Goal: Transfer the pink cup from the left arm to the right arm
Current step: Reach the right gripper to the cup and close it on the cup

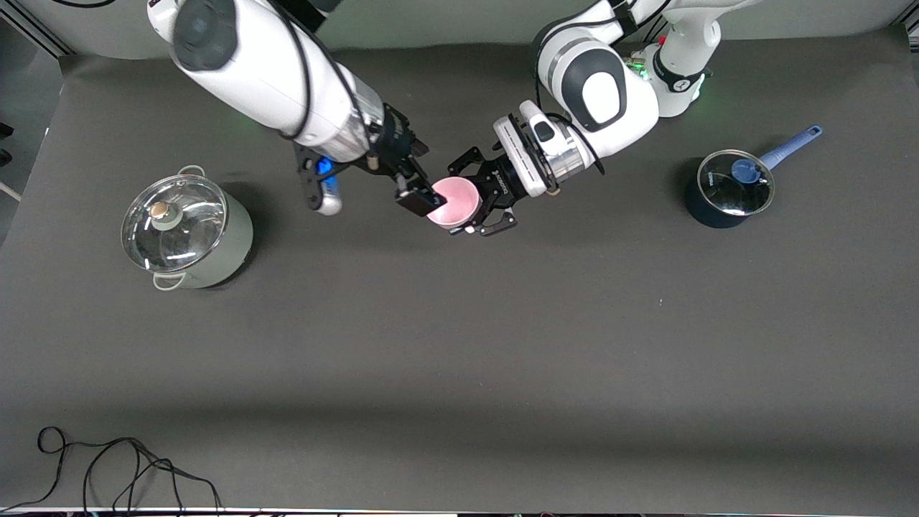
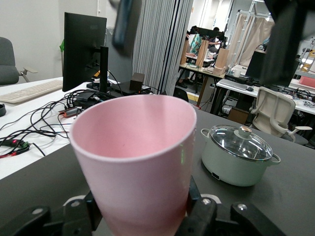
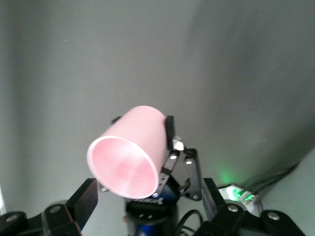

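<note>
The dark grey table (image 1: 459, 345) carries a pale green pot (image 1: 188, 233) with a glass lid toward the right arm's end, a dark blue saucepan (image 1: 726, 188) with a blue handle toward the left arm's end, and a black cable (image 1: 108, 467) near the front camera's edge

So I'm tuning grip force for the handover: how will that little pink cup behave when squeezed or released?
The small pale-pink plastic cup, held in the left gripper, looks thin-walled, so probably light and slightly springy. Its glossy, tapered side may slip. The right gripper is open and nearing its rim; pinching there could tilt it.
</note>
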Controlling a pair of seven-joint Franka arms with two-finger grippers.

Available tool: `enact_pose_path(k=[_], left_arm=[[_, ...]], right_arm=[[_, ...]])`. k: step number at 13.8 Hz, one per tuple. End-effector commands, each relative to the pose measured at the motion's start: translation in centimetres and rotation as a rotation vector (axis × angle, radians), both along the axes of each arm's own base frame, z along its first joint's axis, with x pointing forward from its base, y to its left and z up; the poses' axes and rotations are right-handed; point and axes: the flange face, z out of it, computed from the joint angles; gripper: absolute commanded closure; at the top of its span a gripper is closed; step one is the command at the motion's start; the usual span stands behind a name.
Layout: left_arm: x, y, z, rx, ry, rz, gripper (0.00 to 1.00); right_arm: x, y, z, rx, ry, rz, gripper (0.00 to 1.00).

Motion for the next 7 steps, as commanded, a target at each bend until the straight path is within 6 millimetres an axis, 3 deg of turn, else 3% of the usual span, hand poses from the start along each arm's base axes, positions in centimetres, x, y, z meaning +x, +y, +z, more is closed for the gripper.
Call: enact_pose_path(k=[1, 4, 6, 7], left_arm=[[0.0, -0.3, 0.5, 0.0, 0.01, 0.015, 0.67], [0.0, -0.3, 0.5, 0.001, 0.01, 0.016, 0.67], [0.0, -0.3, 0.4, 0.003, 0.011, 0.018, 0.67], [0.0, -0.3, 0.5, 0.004, 0.009, 0.017, 0.67]], right_arm=[[0.3, 0.7, -1.2, -0.01, 0.052, 0.015, 0.06], [-0.2, 1.3, -2.8, -0.029, 0.085, 0.078, 0.06], [-0.1, 1.7, -3.6, -0.035, 0.095, 0.085, 0.18], [-0.1, 1.8, -3.4, -0.031, 0.092, 0.086, 0.32]])
